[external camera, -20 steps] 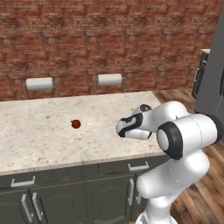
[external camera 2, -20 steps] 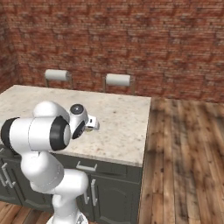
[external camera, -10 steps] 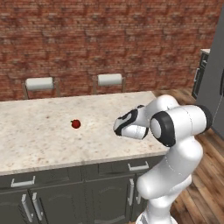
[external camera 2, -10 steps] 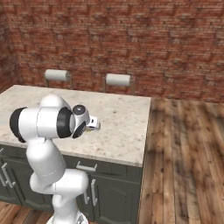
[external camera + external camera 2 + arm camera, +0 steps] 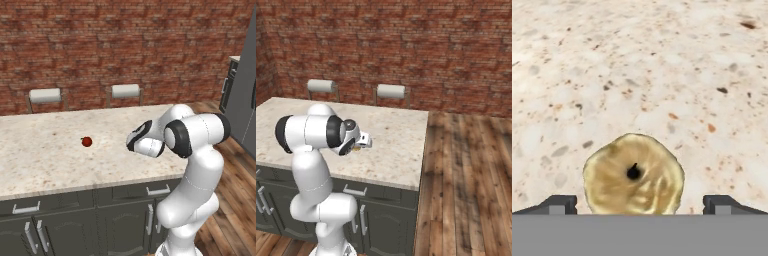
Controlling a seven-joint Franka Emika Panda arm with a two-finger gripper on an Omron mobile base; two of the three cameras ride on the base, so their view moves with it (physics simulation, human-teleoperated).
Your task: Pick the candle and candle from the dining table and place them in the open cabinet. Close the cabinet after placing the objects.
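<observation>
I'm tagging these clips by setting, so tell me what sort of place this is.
Most likely a kitchen or dining area: a long counter with a speckled stone top over dark grey cabinet doors, two stools drawn up on its far side, a brick wall and a wood plank floor.

No readable text, labels, brands, numbers or signs on any surface.

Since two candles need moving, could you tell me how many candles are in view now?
1: the squat yellowish candle stands on the dining table, between the open hand's fingertips. The other may be hidden behind the arm.
</observation>
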